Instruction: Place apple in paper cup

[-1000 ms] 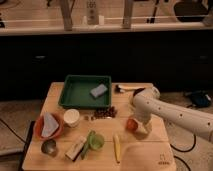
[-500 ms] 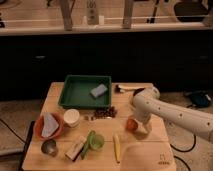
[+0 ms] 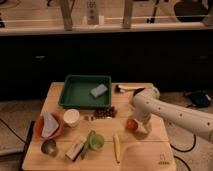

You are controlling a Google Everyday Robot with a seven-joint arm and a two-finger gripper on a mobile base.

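One small round red-orange apple [image 3: 130, 124] sits right of centre on the wooden table [image 3: 150, 150], well apart from the white cylindrical paper cup [image 3: 71, 116]. The gripper [image 3: 138, 126], fingers spread, stands against it, apparently lined up for a grasp.

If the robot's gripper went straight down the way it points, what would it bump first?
Probably the apple. The gripper points down right at the apple's side, low over the wooden table. Depth is hard to judge, so it might slip past the apple and touch the table instead.
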